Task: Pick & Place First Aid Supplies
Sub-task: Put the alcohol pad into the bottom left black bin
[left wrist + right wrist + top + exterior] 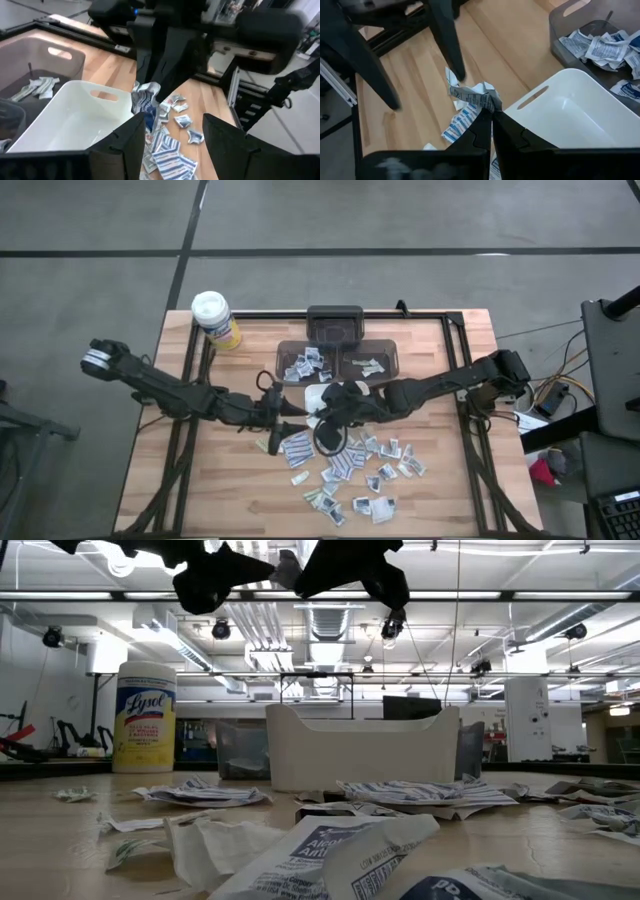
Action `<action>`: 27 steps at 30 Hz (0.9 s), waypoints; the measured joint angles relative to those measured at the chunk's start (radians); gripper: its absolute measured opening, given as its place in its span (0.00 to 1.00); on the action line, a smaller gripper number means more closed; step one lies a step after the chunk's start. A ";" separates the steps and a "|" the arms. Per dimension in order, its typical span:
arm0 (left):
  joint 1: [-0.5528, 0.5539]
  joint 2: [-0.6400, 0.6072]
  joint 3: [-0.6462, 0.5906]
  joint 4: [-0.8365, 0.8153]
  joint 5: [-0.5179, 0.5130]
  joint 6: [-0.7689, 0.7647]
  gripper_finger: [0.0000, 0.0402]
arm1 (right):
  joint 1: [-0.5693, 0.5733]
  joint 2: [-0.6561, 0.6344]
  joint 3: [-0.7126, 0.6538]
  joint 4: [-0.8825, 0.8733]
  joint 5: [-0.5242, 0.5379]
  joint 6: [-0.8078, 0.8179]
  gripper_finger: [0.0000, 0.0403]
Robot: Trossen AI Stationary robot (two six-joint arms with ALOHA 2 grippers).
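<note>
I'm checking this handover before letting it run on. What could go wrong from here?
1. The right gripper is shut on only a corner of a crumpled packet, beside the white tray, not over it; released now, it might land on the table.
2. The open left gripper sits close by, so the arms could bump.
3. Many packets still lie loose near both arms and could be swept aside.

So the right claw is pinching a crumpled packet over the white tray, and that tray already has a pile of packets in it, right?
Not quite. The right gripper does pinch a crumpled white packet with bluish print beside the white rectangular plastic tray, but that tray is empty, as the right wrist view shows. The packets already sorted lie in the dark translucent bins behind it. The left gripper stands open close by.
</note>
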 joint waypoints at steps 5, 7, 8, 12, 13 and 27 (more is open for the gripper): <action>0.004 0.048 0.026 0.008 0.000 -0.001 0.48 | 0.001 0.000 0.000 0.000 0.000 0.000 0.02; 0.009 0.060 0.031 0.003 -0.002 -0.008 0.47 | 0.001 0.000 0.000 -0.002 0.000 0.000 0.02; 0.011 0.063 0.035 0.004 -0.006 -0.018 0.47 | 0.001 0.000 0.000 -0.003 0.000 0.000 0.02; 0.027 0.064 0.034 0.006 -0.022 -0.059 0.47 | 0.003 0.000 0.000 -0.002 0.000 0.000 0.02; 0.030 0.064 0.034 0.006 -0.022 -0.064 0.47 | 0.003 0.000 0.000 -0.003 0.000 0.000 0.02; 0.066 0.066 0.045 -0.027 -0.018 -0.131 0.46 | 0.003 0.000 0.000 -0.001 0.003 -0.005 0.02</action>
